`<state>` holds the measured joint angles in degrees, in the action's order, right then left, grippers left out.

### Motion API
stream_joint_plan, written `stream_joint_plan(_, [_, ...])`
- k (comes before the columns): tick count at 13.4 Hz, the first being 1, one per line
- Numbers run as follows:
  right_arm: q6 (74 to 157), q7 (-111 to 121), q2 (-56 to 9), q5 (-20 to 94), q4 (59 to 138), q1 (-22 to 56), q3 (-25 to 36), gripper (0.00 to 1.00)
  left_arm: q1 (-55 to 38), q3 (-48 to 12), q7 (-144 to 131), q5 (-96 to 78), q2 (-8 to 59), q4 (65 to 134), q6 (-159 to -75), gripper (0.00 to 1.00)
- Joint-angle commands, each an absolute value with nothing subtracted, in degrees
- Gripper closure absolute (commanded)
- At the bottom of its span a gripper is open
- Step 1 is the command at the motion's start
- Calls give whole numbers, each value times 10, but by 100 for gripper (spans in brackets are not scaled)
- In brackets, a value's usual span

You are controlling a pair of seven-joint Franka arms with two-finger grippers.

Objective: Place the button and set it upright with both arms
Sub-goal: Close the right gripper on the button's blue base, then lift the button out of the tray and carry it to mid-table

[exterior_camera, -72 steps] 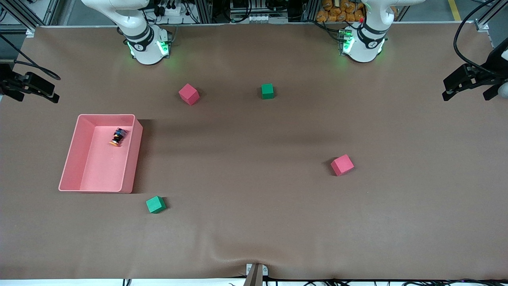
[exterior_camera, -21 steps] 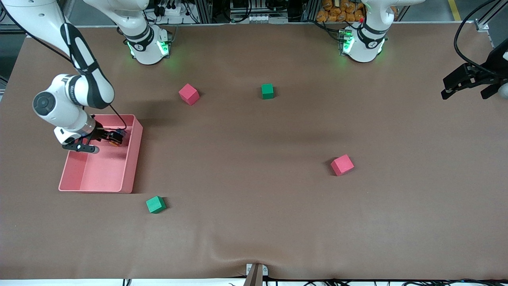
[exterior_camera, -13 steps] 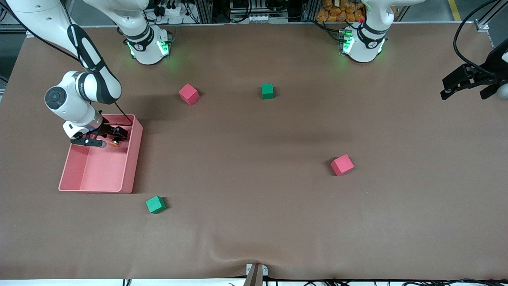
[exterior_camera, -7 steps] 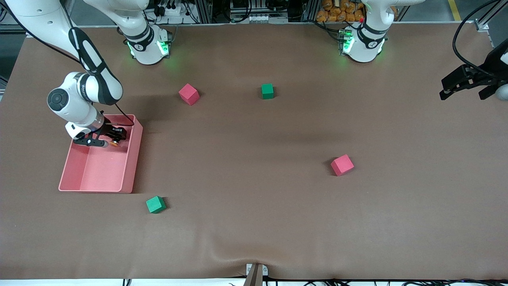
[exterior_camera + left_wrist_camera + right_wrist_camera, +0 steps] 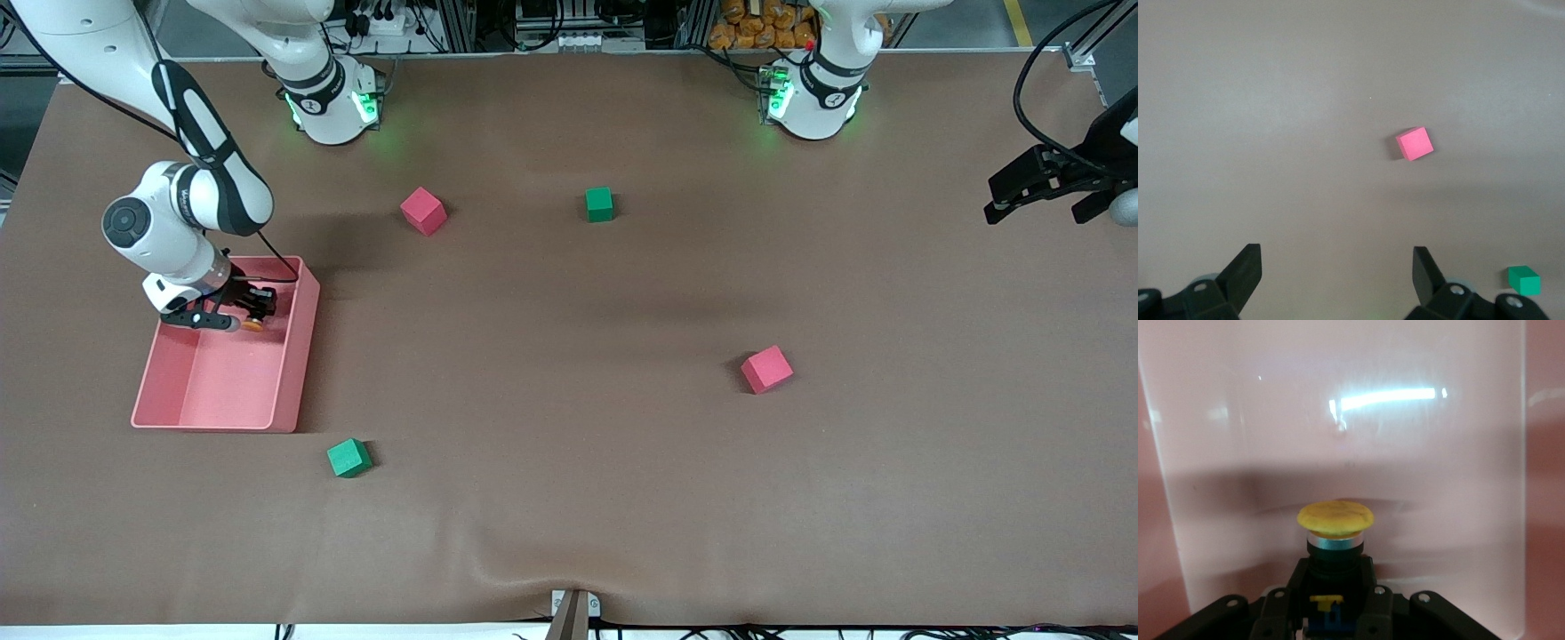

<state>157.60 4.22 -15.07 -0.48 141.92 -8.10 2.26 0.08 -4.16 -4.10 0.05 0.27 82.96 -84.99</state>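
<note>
- The right gripper (image 5: 252, 310) sits at the left of the front view, over the upper end of the pink bin (image 5: 286, 382), pinching the button (image 5: 255, 322) by its black body.
- In the right wrist view the button (image 5: 1335, 532) juts out ahead of the gripper with its orange-yellow cap pointing away from the wrist. The grip on the body leaves the cap free, which suits carrying it out of the bin, in my judgement.
- The button is in the air above the bin floor or just on it; the pictures do not settle which.
- The left gripper (image 5: 1036, 184) waits at the right edge of the front view, over the desk's (image 5: 569, 498) edge at the left arm's end. Its fingers (image 5: 1245, 270) are spread wide with nothing between them, probably kept ready to take its share of the uprighting.
- In the front view the right arm's wrist covers most of the button; only a speck of orange cap shows.
- The left arm is mostly cut off at the frame's right edge.
- Four cubes lie apart from the bin: a red cube (image 5: 422, 211) and a green cube (image 5: 599, 204) in the upper middle, a red cube (image 5: 766, 369) at right of centre, and a green cube (image 5: 348, 458) just below the bin.
</note>
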Motion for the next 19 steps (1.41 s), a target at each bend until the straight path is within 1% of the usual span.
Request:
stream_joint_plan(1, [1495, 54, -106, -14, 1381, -90, 15, 100, 6, -43, -31, -10, 2, 827, -844, 0])
stream_joint_plan(2, [1430, 55, -100, -14, 1342, -90, 14, 100, 6, -43, -31, -11, 2, 827, -844, 0])
stream_joint_plan(4, [1261, 72, -104, -14, 1238, -90, 14, 100, 6, -43, -31, -11, 2, 827, -844, 0])
stream_joint_plan(5, [1192, 72, -107, -14, 1185, -85, 13, 100, 6, -43, -31, -11, 2, 827, -844, 0])
stream_joint_plan(6, [1139, 69, -108, -14, 1141, -67, 13, 100, 6, -43, -32, -11, 2, 827, -844, 0])
stream_joint_plan(7, [1103, 67, -109, -14, 1109, -43, 13, 100, 6, -43, -32, -10, 2, 827, -844, 0])
stream_joint_plan(8, [1085, 64, -109, -14, 1088, -15, 13, 100, 6, -43, -31, -11, 2, 827, -844, 0])
stream_joint_plan(10, [1092, 63, -115, -5, 1064, 55, 12, 100, 6, -43, -32, -11, 2, 827, -844, 0])
stream_joint_plan(12, [1121, 53, -157, 2, 1021, 142, 13, 100, 6, -43, -31, -11, 2, 827, -844, 0])
stream_joint_plan(15, [1142, -65, -221, 4, 957, 232, 12, 100, 6, -42, -31, -11, 2, 827, -844, 0])
stream_joint_plan(18, [1157, -192, -308, 2, 880, 308, 13, 100, 6, -43, -31, -11, 2, 827, -844, 0])
stream_joint_plan(19, [1175, -239, -339, -3, 863, 337, 13, 100, 6, -43, -31, -10, 2, 827, -844, 0])
